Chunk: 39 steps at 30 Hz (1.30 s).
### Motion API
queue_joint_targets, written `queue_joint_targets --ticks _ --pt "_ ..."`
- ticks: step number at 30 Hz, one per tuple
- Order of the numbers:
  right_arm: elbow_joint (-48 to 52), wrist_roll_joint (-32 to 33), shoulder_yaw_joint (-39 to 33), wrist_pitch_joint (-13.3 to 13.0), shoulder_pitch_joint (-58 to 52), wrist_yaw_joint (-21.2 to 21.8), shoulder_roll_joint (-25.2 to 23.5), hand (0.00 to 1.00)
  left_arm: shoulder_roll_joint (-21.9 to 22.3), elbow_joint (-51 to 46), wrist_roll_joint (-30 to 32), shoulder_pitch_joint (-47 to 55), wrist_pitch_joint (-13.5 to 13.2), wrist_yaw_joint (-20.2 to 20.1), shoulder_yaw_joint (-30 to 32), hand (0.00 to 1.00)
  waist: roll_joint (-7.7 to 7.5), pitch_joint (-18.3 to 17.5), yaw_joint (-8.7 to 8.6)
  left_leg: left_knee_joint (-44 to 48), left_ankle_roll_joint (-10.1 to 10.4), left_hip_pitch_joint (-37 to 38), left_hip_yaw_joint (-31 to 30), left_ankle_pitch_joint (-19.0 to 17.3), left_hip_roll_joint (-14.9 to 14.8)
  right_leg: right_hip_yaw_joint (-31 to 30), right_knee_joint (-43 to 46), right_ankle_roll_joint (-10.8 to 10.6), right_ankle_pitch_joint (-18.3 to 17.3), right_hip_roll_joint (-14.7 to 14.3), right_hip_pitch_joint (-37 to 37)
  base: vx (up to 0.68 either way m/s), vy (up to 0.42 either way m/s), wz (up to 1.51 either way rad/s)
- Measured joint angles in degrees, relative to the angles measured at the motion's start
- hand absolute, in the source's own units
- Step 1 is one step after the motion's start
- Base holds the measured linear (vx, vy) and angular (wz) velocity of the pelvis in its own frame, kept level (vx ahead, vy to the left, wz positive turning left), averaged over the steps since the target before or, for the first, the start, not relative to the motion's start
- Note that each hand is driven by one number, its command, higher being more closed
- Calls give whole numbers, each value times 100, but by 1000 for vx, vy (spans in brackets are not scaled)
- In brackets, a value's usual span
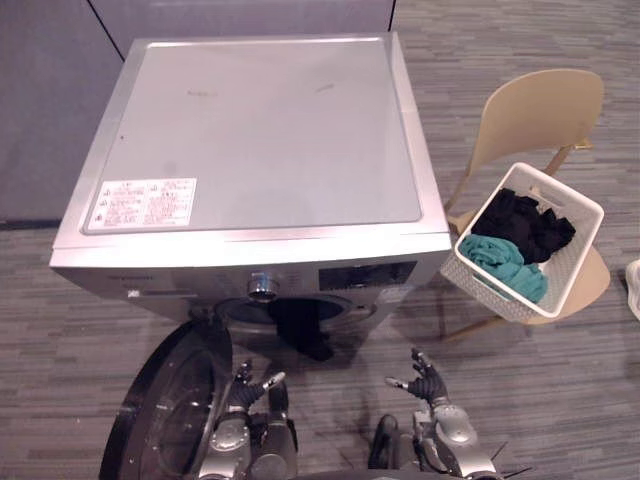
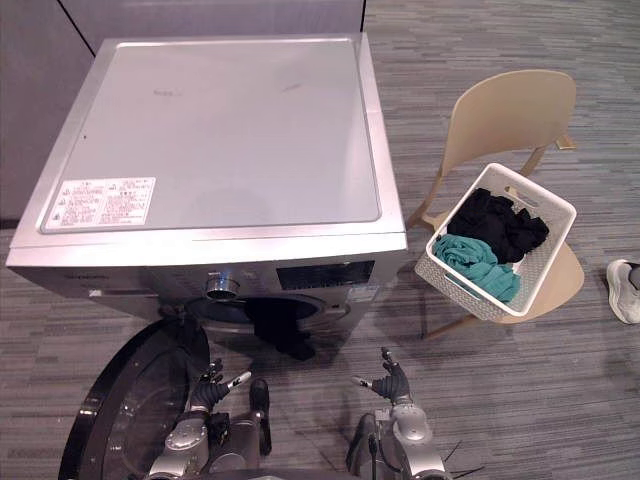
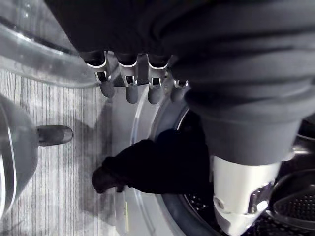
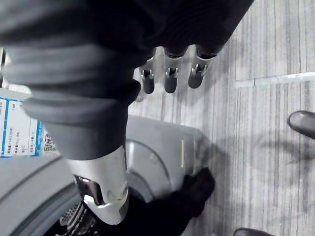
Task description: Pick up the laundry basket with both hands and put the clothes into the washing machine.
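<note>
left hand (image 1: 243,392) and right hand (image 1: 430,385) are hanging empty, fingers loosely spread; white latticed plastic laundry basket (image 1: 485,285) probably needing a 2-handed grab next.

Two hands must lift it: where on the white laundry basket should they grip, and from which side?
On the laundry basket, probably the rim of each short end; the far end seems slotted. It sits askew on the chair, backrest behind, so approach from the seat's open front.

White sticker (image 1: 143,203) on washing machine (image 1: 270,130) top; print unreadable.
</note>
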State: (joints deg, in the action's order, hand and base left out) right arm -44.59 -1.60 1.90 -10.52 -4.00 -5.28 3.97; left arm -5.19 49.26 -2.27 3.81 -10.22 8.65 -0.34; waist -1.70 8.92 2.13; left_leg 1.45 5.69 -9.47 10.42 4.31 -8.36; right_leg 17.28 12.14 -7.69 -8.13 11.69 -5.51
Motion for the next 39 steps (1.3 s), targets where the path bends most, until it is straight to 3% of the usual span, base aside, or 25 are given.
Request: queue_joint_targets --ticks 5,8,12,14,16,19,21,24,30,32,39 --pt "-248 -3 -27 23 -32 11 -6 0 -23 331 297 72 2 -103 -1 0 -9 -311 -25 -672 -35 629 72 199 189 16 -533 -93 182 -44 496 32 46 -3" --pt "-369 -4 -27 35 26 15 -5 0 -24 385 306 165 3 -105 -5 0 -15 -318 -121 -683 -40 681 50 206 214 31 -549 -95 183 -32 554 13 16 2" --pt "-474 -5 -25 50 95 13 13 0 -19 534 298 146 43 -103 -8 0 0 -243 -123 -676 -43 658 29 208 223 46 -506 -94 183 -23 529 -10 4 2" --pt "-473 -5 -26 64 355 -11 89 0 -47 525 270 -162 43 -102 0 0 -13 36 -151 -149 -103 142 -95 103 234 62 -5 -64 57 104 86 -113 27 23" --pt "-473 -5 -23 82 937 -132 269 0 -136 435 49 -832 37 -62 63 0 7 655 -163 1043 -183 -940 -285 -233 212 44 990 -10 -223 299 -759 -209 32 33" --pt "-243 3 35 84 1506 -279 320 0 -207 318 -308 -1473 34 109 93 0 7 1228 -144 2430 -240 -1995 -395 -696 23 -107 2032 36 -521 368 -1618 -283 38 3" --pt "239 40 123 71 1592 -400 290 0 -164 11 -517 -1714 19 201 108 0 -26 1369 -129 3286 -257 -2750 -425 -1090 -114 -276 2870 28 -853 469 -2354 -341 3 -10" --pt "720 79 123 75 1736 -481 192 0 -74 -220 -687 -2017 -15 299 229 0 -34 1477 -120 3885 -301 -3490 -403 -1189 -238 -471 3509 71 -1019 501 -3173 -209 -4 -18" --pt "2086 258 -25 -27 2227 -894 48 0 77 -838 -1118 -3338 -65 560 624 0 -36 1798 -116 5264 -333 -5734 -366 -1255 -679 -868 4992 218 -1164 454 -5536 -224 -21 -17" --pt "2472 272 -208 -41 2329 -1033 -59 0 75 -873 -1123 -3786 -93 656 805 0 -105 1892 -132 5704 -393 -6412 -337 -1292 -781 -1042 5503 232 -1223 453 -6307 -133 1 -14" --pt "3332 253 -307 -126 2216 -1124 -239 0 74 -926 -1404 -4372 -130 708 1230 0 -104 1894 -139 6692 -526 -7751 -500 -1499 -963 -1299 6413 272 -1394 424 -7625 -51 22 -10"
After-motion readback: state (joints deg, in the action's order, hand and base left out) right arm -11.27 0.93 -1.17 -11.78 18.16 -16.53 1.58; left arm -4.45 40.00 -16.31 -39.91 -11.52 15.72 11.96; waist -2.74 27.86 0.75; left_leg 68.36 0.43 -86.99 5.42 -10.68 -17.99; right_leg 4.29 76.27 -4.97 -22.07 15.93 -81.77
